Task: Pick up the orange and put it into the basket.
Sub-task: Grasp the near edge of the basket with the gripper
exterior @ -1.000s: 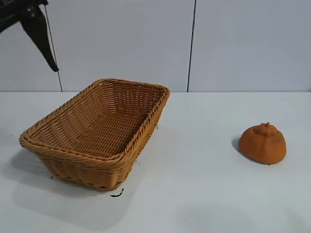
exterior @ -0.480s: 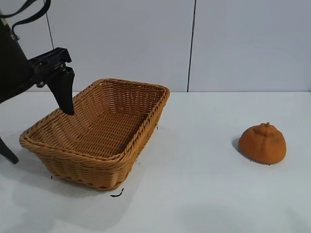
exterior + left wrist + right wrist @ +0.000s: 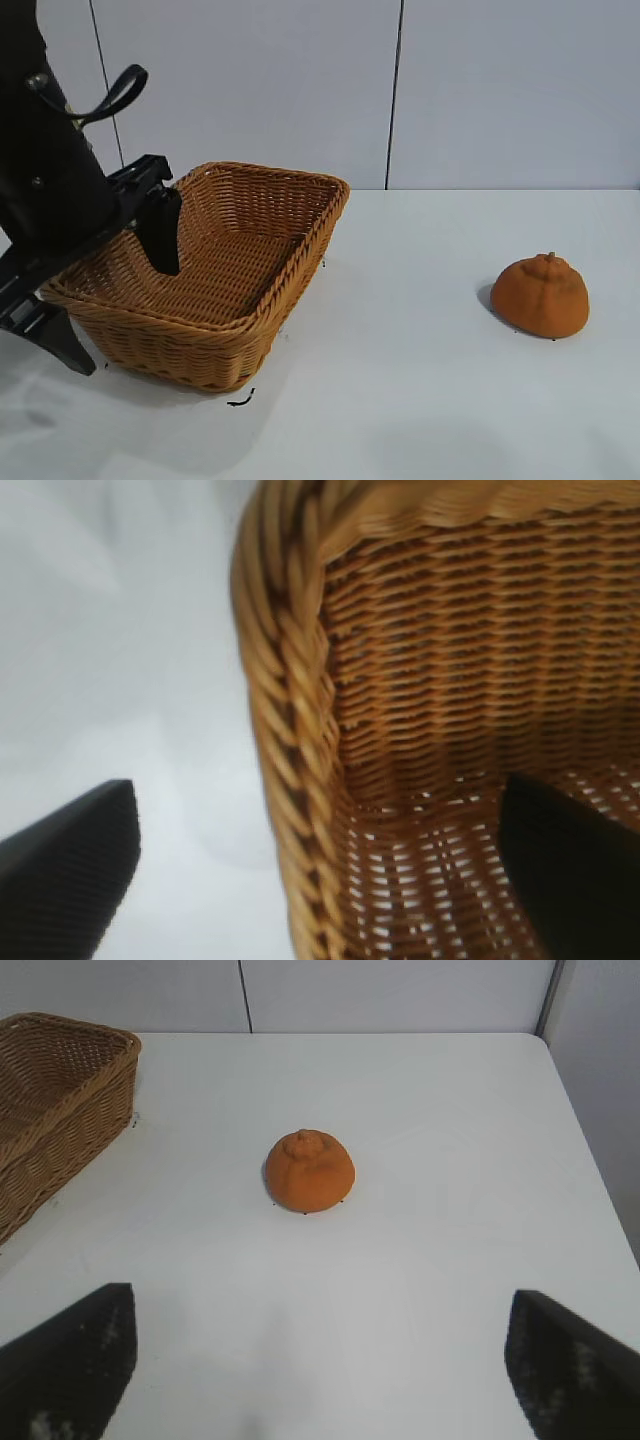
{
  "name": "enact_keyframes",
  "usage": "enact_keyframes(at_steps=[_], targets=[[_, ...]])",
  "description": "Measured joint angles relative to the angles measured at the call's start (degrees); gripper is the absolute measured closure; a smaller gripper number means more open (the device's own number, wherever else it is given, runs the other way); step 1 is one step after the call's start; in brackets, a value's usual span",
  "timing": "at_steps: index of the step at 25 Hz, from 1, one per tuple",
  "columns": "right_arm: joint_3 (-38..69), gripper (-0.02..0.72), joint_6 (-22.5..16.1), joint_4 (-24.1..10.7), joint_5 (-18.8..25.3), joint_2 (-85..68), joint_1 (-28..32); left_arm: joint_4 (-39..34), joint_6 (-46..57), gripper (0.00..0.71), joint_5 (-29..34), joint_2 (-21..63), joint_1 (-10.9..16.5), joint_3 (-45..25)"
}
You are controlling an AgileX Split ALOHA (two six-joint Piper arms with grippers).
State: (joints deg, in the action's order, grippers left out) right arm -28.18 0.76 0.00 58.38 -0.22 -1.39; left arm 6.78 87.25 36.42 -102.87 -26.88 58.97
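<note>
The orange (image 3: 540,296) sits on the white table at the right, well apart from the basket (image 3: 262,268) at the left. It also shows in the right wrist view (image 3: 310,1170), ahead of my right gripper (image 3: 322,1370), which is open, empty and well short of the fruit. My left gripper (image 3: 125,318) is open and straddles the basket's near-left wall, one finger inside (image 3: 160,238) and one outside (image 3: 62,342). In the left wrist view the braided rim (image 3: 290,710) runs between the two fingers (image 3: 70,870). The basket holds nothing.
The white table (image 3: 420,400) ends at a grey wall panel behind. A small black mark (image 3: 240,401) lies in front of the basket. In the right wrist view the basket's corner (image 3: 60,1090) lies beyond and to the side of the orange, and the table's edge (image 3: 590,1160) runs along one side.
My left arm has come down from above the table's left edge onto the basket's left wall, fingers now on both sides of it. The orange and basket have not moved.
</note>
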Motion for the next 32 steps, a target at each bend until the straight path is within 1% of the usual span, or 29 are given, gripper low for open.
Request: enact_keyframes(at_steps=[5,10,11,12,13,17,18,19,21,23,25,28,30,32], targets=[[0.0,0.01,-0.05,0.0,0.0,0.0,0.0,0.06,0.04,0.014,-0.95,-4.78,0.0,0.0],[0.0,0.01,-0.05,0.0,0.0,0.0,0.0,0.18,0.04,0.014,-1.23,-5.13,0.0,0.0],[0.0,0.01,-0.05,0.0,0.0,0.0,0.0,0.18,0.04,0.026,-1.23,-5.13,0.0,0.0],[0.0,0.01,-0.13,0.0,0.0,0.0,0.0,0.18,0.04,0.053,-1.28,-5.13,0.0,0.0],[0.0,0.01,-0.13,0.0,0.0,0.0,0.0,0.18,0.04,0.1,-1.35,-5.13,0.0,0.0],[0.0,0.01,-0.18,0.0,0.0,0.0,0.0,0.18,0.04,0.35,-1.54,-5.13,0.0,0.0],[0.0,0.01,-0.18,0.0,-0.05,0.0,0.0,0.18,0.04,0.391,-1.6,-5.13,0.0,0.0],[0.0,0.01,-0.18,0.0,-0.05,0.0,0.0,0.18,0.04,0.461,-1.6,-5.13,0.0,0.0],[0.0,0.01,-0.18,0.0,-0.05,0.0,0.0,0.18,0.04,0.538,-1.98,-5.13,0.0,0.0],[0.0,0.01,-0.18,0.0,-0.05,0.0,0.0,0.54,0.86,0.599,-2.44,-5.13,0.0,0.0],[0.0,0.01,-0.18,0.0,-0.05,0.0,0.0,0.4,0.65,0.62,-2.7,-5.13,0.0,0.11],[0.0,0.01,-0.18,0.0,-0.05,0.0,0.0,0.75,0.39,0.62,-2.45,-5.06,0.28,0.2],[0.0,0.01,-0.18,0.0,-0.05,0.0,0.0,1.83,-1.13,0.62,-1.18,-4.67,1.04,0.97],[0.0,0.01,-0.18,0.0,-0.05,0.0,0.0,2.72,-3.66,0.62,1.33,-3.52,2.6,2.68]])
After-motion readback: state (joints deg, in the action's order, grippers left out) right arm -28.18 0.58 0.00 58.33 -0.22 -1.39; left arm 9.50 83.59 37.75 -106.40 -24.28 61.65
